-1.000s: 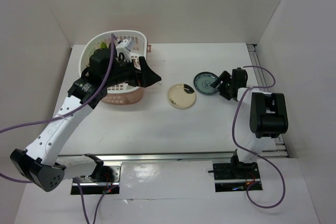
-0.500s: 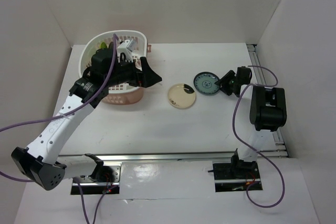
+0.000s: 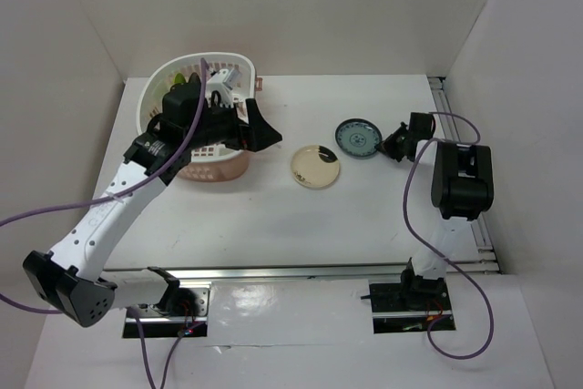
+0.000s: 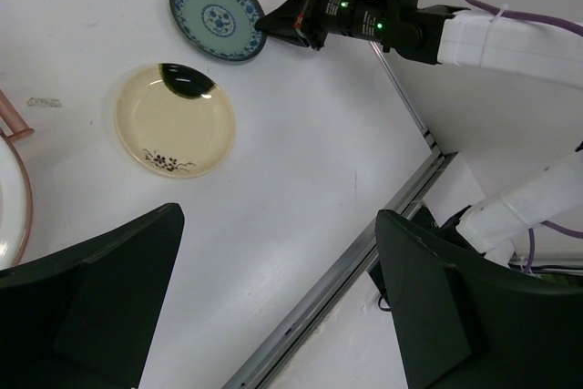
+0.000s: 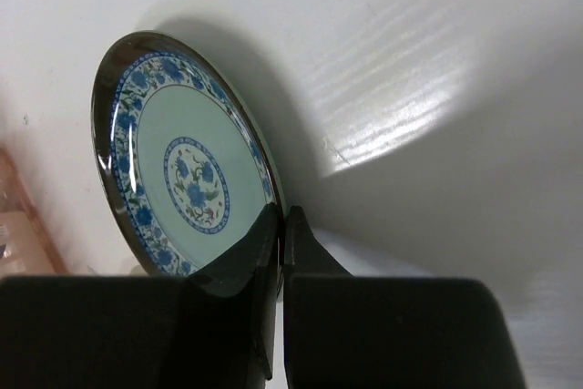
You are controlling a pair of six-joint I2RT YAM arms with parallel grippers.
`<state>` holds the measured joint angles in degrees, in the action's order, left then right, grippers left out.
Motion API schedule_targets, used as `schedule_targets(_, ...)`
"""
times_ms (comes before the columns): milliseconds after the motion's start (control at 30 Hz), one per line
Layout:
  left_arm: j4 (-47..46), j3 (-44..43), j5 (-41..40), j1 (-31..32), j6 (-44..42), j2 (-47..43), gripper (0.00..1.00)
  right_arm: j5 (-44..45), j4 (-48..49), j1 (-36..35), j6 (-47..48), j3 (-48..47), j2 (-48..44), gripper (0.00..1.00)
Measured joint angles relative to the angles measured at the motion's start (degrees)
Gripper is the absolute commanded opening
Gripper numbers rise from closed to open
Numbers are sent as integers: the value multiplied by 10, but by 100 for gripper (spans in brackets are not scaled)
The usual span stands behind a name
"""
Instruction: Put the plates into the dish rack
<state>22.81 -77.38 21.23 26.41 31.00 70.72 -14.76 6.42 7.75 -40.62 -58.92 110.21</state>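
Note:
The dark teal-blue patterned plate (image 3: pixel 355 138) (image 4: pixel 217 14) (image 5: pixel 182 170) sits right of the table's centre. My right gripper (image 3: pixel 390 143) (image 4: pixel 269 23) (image 5: pixel 281 216) is shut on its right rim, one finger over the face and one under the edge. The cream plate (image 3: pixel 315 166) (image 4: pixel 175 120) with a dark smudge lies flat just left of it. My left gripper (image 3: pixel 260 129) (image 4: pixel 281 220) hangs open and empty by the right side of the dish rack (image 3: pixel 219 56), high over the table. A lime green plate (image 3: pixel 186 77) shows inside the rack, mostly hidden by the left arm.
The rack stands at the back left against the white enclosure wall. A metal rail (image 4: pixel 364 252) runs along the table's near edge, and another (image 3: pixel 439 88) along its right side. The right arm's purple cable (image 3: pixel 414 216) loops over the table's right part.
My right gripper has gone from open to shut on the blue plate's rim, its wrist swinging in lower. The plate has shifted slightly. The left arm has barely moved.

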Motion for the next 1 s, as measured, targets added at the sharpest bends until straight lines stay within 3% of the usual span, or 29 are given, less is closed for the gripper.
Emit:
schedule_targets(500, 8, -40, -7, 0, -11, 53, 100, 15, -65, 2, -37, -35, -15, 0)
schedule_targets(667, 21, -102, -8, 0, -10, 101, 100, 19, -73, 9, -46, -35, -50, 0)
schedule_targets(1000, 29, -139, -5, 0, -10, 141, 100, 0, -60, 11, -52, -43, -161, 0)
